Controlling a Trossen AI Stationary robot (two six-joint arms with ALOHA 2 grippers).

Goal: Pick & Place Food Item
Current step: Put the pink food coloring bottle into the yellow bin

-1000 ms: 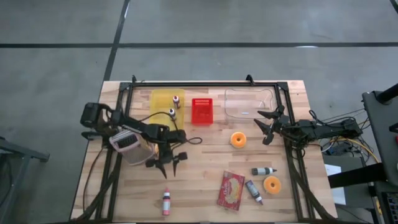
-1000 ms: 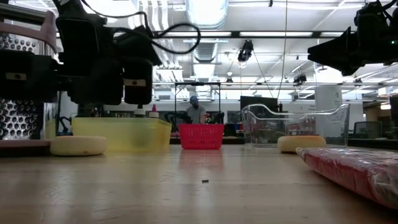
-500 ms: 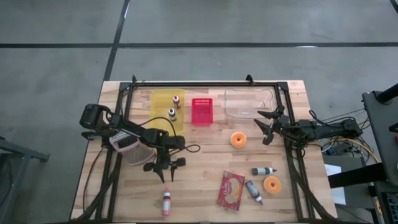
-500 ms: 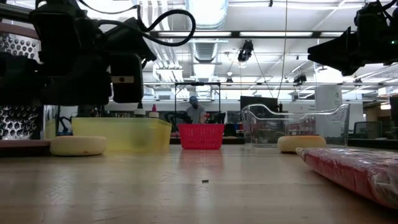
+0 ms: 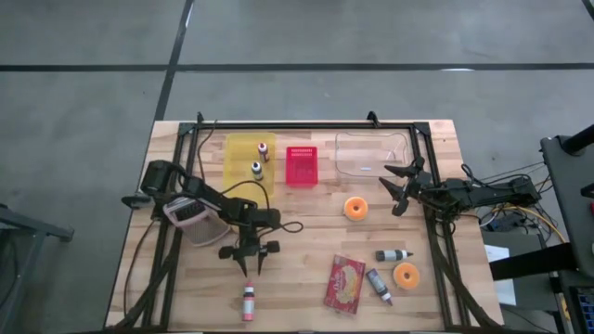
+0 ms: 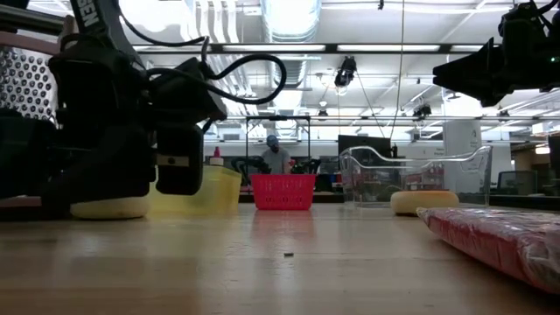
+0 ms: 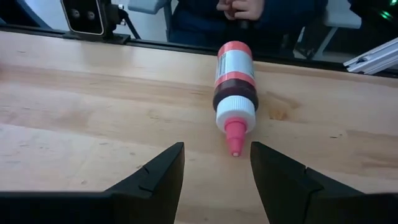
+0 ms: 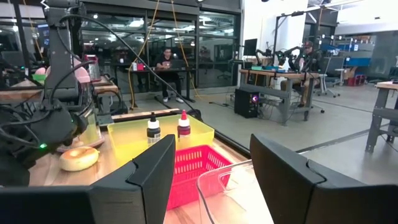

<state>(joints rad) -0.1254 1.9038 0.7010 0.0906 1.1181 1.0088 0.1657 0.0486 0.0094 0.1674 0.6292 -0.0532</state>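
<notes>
Lying on its side at the near edge of the wooden table [image 5: 306, 232], left of centre, a small squeeze bottle [image 5: 248, 301] with a red label and a red nozzle is the likely target. The left gripper [image 5: 248, 257] hovers just beyond it with its fingers spread and nothing between them. In the left wrist view the bottle [image 7: 233, 93] points its nozzle at the gap between the two dark fingertips [image 7: 155, 177].

The bottle is probably light, with smooth plastic walls that may give a little under pressure — a round body lying flat is apt to roll or slip sideways when nudged. A grip across the labelled barrel, behind the white collar, looks safer than one on the tapered nozzle, which offers little surface.

The right gripper [image 5: 397, 190] waits at the right side of the table, beside the clear plastic bin [image 5: 373, 153], its fingers parted and empty.

Other items:
- yellow bin [image 5: 249, 160] at the far left, holding two upright bottles
- red basket [image 5: 301, 165] just right of it
- two orange rings — one at mid-table [image 5: 355, 208], one near right [image 5: 406, 275]
- red packet [image 5: 344, 283] at the near edge
- box grater [image 5: 192, 218] under the left arm

A person's hands [image 7: 239, 7] show beyond the table's near edge.
</notes>
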